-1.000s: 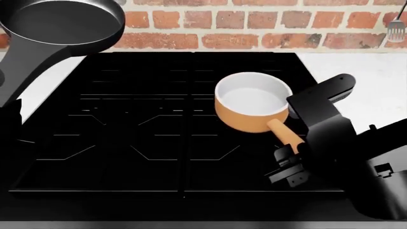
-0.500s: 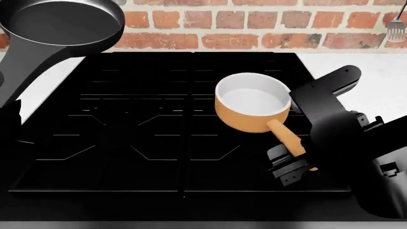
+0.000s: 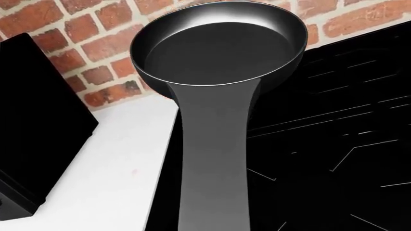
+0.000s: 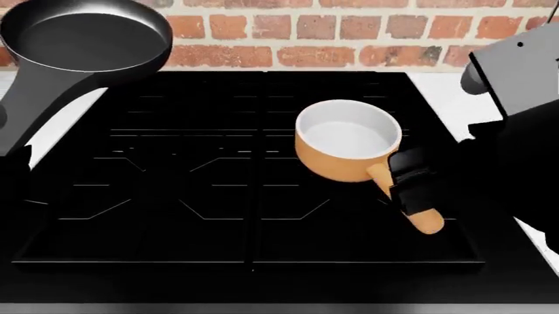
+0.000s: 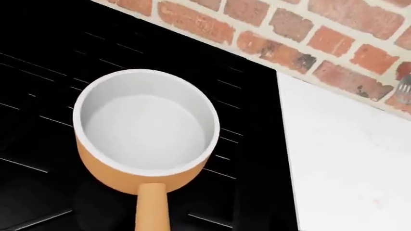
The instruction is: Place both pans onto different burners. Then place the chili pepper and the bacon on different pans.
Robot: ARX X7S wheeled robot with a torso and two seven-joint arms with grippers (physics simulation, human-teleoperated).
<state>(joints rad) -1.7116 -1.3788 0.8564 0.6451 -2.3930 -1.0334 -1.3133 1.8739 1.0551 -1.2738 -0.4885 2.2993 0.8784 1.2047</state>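
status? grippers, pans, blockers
Right gripper clear of orange saucepan handle; closure unclear. Black frying pan raised at stovetop corner, held by left gripper. Nothing blocking.

Even, bright light — sharp renders

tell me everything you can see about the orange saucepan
The saucepan is a deep round pot, glossy orange outside and plain white inside, with a straight orange handle ending in a rounded tip. It is empty and stands upright on the right part of the black stovetop, handle pointing toward the robot and slightly right. The right end effector is off the handle, above and to the right of it. Nothing but the stovetop touches the saucepan.
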